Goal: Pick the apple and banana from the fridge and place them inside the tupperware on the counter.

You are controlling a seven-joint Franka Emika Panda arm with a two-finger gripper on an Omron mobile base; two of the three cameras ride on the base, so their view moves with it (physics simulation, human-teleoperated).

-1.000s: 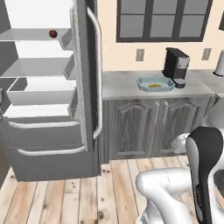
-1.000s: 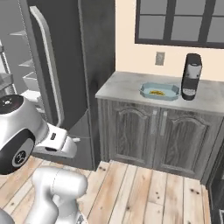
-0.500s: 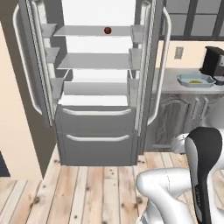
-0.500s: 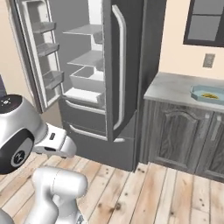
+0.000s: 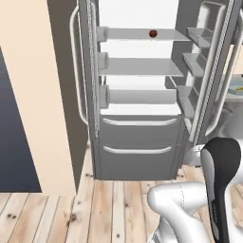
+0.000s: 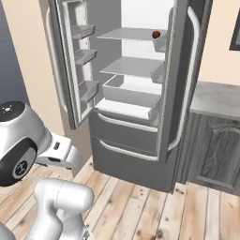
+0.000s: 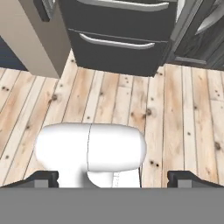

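So the fridge (image 5: 142,95) is standing wide open with both doors swung out, white inside, glass shelves, bins on the doors, two grey drawers with curved silver handles at the bottom. The apple (image 5: 153,33) is sitting on the top shelf, toward the shelf's right side in the left base view; in the right base view it's the same little dark red ball (image 6: 156,34), right at the shelf's right end near the door edge.

The tupperware (image 5: 236,88) only peeks in at the far right edge of the left base view, a light blue sliver behind the right fridge door, with something yellowish in it that could be the banana, but honestly it's too cut off to say. The counter (image 6: 215,96) shows in the right base view as a pale stone top just to the right of the fridge, over grey wood-grain cabinets (image 6: 218,154).

The hand (image 7: 113,178) is pointed down at the plank floor (image 7: 183,113) in front of the fridge drawers. Its two dark tips sit way apart at the bottom corners of the hand view, so it's spread about as wide as it goes and there's nothing between them.
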